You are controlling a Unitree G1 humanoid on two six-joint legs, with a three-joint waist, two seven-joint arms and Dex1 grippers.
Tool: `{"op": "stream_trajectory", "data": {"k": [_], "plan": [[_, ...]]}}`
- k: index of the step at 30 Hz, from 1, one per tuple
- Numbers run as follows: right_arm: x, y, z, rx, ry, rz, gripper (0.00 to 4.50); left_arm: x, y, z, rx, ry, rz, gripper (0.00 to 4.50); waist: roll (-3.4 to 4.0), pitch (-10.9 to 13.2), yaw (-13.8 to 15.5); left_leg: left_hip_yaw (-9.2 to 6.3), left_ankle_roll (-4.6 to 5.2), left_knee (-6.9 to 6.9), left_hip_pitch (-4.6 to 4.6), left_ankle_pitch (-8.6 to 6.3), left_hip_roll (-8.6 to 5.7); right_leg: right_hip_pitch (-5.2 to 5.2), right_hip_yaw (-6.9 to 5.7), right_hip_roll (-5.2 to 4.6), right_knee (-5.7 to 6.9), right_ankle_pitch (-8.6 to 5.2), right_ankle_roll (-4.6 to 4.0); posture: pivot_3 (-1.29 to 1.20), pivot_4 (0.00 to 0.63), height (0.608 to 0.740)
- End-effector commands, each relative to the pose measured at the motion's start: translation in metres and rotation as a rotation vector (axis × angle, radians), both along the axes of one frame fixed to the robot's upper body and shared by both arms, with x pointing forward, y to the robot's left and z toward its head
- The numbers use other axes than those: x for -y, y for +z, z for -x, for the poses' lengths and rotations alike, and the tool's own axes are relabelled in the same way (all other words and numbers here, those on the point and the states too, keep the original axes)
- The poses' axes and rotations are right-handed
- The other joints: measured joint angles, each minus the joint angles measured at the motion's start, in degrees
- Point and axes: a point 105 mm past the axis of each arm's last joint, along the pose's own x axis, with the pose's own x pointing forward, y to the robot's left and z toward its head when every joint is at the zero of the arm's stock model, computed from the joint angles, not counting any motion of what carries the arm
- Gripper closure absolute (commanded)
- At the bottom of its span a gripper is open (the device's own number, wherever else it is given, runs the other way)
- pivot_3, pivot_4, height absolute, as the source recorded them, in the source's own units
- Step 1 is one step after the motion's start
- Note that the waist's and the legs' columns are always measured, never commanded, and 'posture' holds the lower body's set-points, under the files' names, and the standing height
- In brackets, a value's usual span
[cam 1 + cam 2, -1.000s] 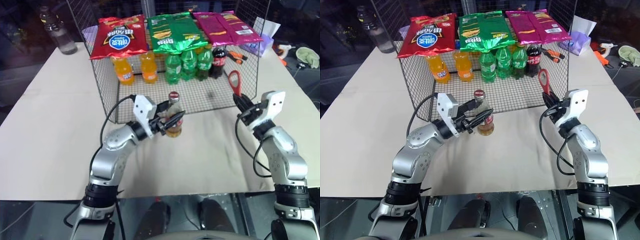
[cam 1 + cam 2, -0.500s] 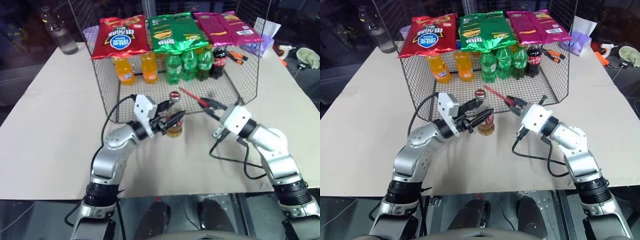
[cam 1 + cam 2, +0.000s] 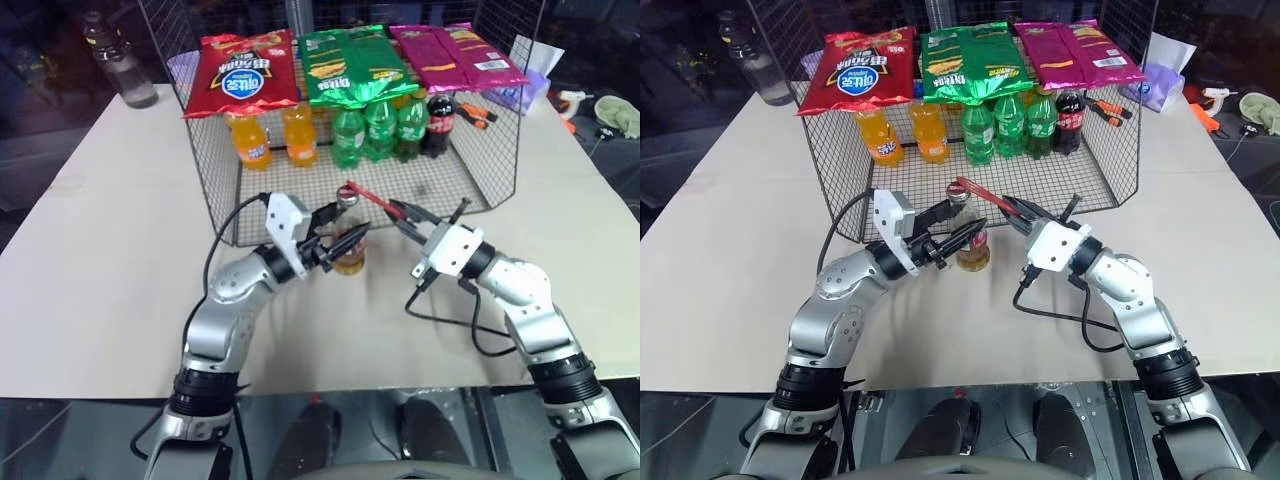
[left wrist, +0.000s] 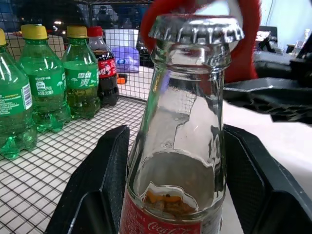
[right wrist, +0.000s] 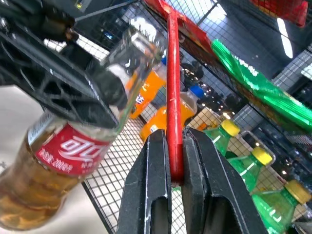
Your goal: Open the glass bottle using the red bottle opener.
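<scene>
The small clear glass bottle with yellow drink and a red label [image 3: 348, 248] stands upright on the tan worktop [image 3: 120, 260], just in front of the wire basket [image 3: 250, 205]. The left gripper [image 3: 345, 236] hides much of its middle, its black fingers [image 4: 105, 170] pinching the bottle from both sides. The right gripper [image 3: 1008, 207] squeezes its fingers together on the thin handle of the flat red bottle opener [image 3: 975, 191]. The opener slants up toward the metal cap [image 4: 196, 28]. Its ring head sits at the cap, partly hidden.
</scene>
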Motion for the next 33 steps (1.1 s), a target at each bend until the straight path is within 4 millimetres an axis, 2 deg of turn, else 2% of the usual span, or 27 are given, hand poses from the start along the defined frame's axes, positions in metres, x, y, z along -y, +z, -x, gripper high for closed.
{"op": "stream_trajectory", "data": {"k": [1,7,13,18,23,27,33], "plan": [[-0.017,-0.008,0.006,0.065,0.052,0.034,4.50,0.007,0.008,0.003,0.027,-0.036,0.038,2.26,0.00,0.00,0.03,0.00,0.00,-0.01,0.05,0.00,0.00,0.04,0.00,0.00,0.00,0.00,0.00,0.00,0.150,0.740],[-0.028,0.004,0.001,0.243,0.047,0.008,4.50,0.009,0.008,0.002,0.024,-0.036,0.043,2.26,0.00,0.00,-0.09,0.08,0.00,-0.08,0.31,0.00,0.00,0.25,0.07,0.03,-0.02,0.00,0.00,0.00,0.150,0.740],[-0.025,-0.002,0.001,0.370,0.038,0.029,4.50,0.009,0.007,0.000,0.020,-0.040,0.044,2.26,0.00,0.00,0.07,0.08,0.00,-0.08,0.32,0.00,0.00,0.24,0.08,0.03,-0.03,0.00,0.00,0.00,0.150,0.740],[-0.018,-0.011,0.001,0.409,0.034,0.044,4.50,0.010,0.006,-0.001,0.018,-0.044,0.044,2.26,0.00,0.00,0.01,0.10,0.00,-0.08,0.34,0.00,0.01,0.27,0.10,0.06,-0.02,0.00,0.00,0.00,0.150,0.740],[-0.025,-0.025,0.004,0.415,0.087,0.077,4.50,0.011,0.006,-0.001,0.017,-0.057,0.039,2.26,0.00,0.00,0.00,0.11,0.00,-0.08,0.39,0.00,0.01,0.32,0.12,0.07,-0.02,0.00,0.00,0.00,0.150,0.740],[-0.029,-0.026,0.004,0.427,0.117,0.098,4.50,0.011,0.005,-0.001,0.018,-0.061,0.032,2.26,0.00,0.00,-0.01,0.11,0.00,-0.08,0.48,0.00,0.01,0.42,0.12,0.08,-0.04,0.00,0.00,0.00,0.150,0.740],[-0.036,-0.037,-0.004,0.422,0.135,0.171,4.50,0.012,0.003,-0.001,0.013,-0.065,0.026,2.26,0.00,0.00,-0.22,0.11,-0.01,-0.08,0.63,0.00,0.08,0.57,0.14,0.18,-0.05,0.00,-0.01,0.00,0.150,0.740]]}}
